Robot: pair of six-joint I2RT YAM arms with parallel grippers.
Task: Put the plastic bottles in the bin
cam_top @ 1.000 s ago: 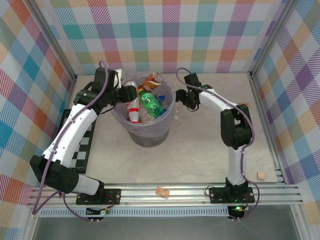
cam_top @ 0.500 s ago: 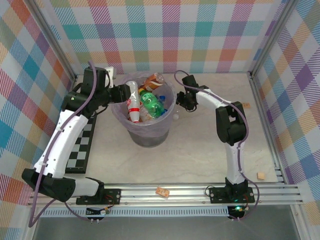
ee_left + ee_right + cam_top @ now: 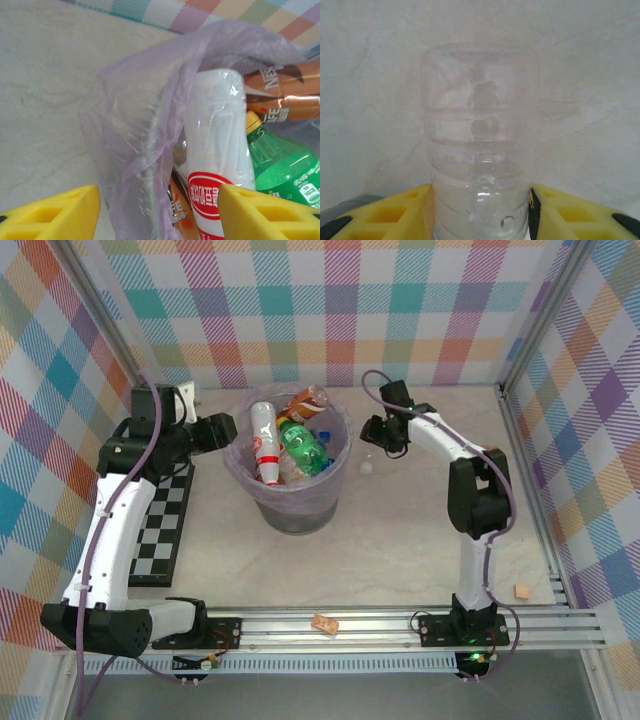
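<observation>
One clear bottle (image 3: 480, 140) clamped in right fingers (image 3: 390, 212), plain at wrist | left fingers (image 3: 50, 215) released

Lower edge cuts off clear bottle (image 3: 479, 150); far end blurred.

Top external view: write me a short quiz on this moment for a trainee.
1. True or false: the right tool grips a clear bottle.
2. Fill in: the left tool, beside the bin, is ___.
3. The white bottle with the red label is: A on the table; B in the bin; C in the left tool.
Key: 1 true; 2 open; 3 B.
</observation>
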